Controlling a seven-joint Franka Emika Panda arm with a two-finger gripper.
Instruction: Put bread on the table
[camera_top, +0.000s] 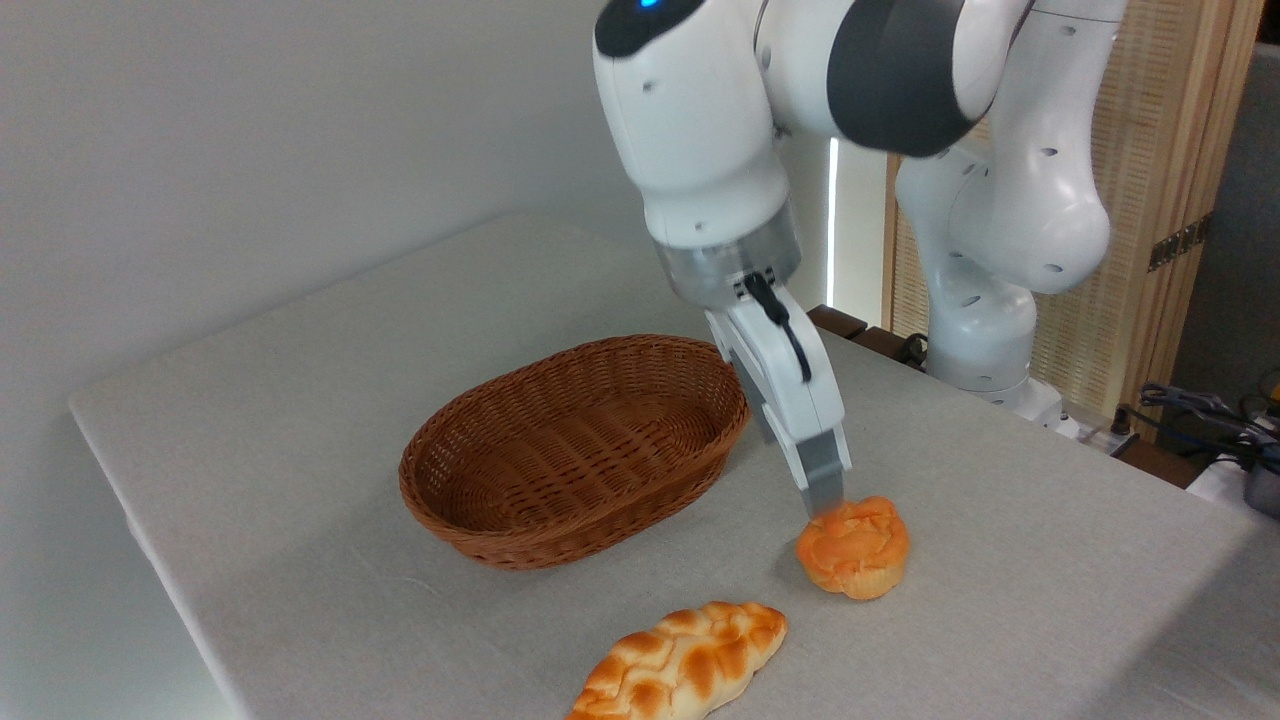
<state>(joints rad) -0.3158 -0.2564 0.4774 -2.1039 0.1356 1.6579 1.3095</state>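
Stretching across most of the room in front of me is the table (300, 420), its pale grey cloth bare apart from three things. Over it leans the white arm (700, 130), bent down from its base at the far right edge. Next in size is the brown wicker basket (575, 450), which sits empty near the middle. Just in front of it, close to the near edge, lies a long braided loaf (685, 665) with pale and brown patches.

Smaller again is the bread (853, 547), the round orange bun with a swirled top. It sits on the cloth to the right of the basket, apart from it and from the loaf. The gripper (826, 505) comes down at a slant onto the bun's upper left side, fingertips touching or sunk into the top; from here I cannot tell whether they pinch it or are parted.

As I judge it, the bun is already down on the table, though whether the gripper has any hold on it I cannot say.

No brand, label or writing is legible anywhere; only a blue light glows on top of the arm.
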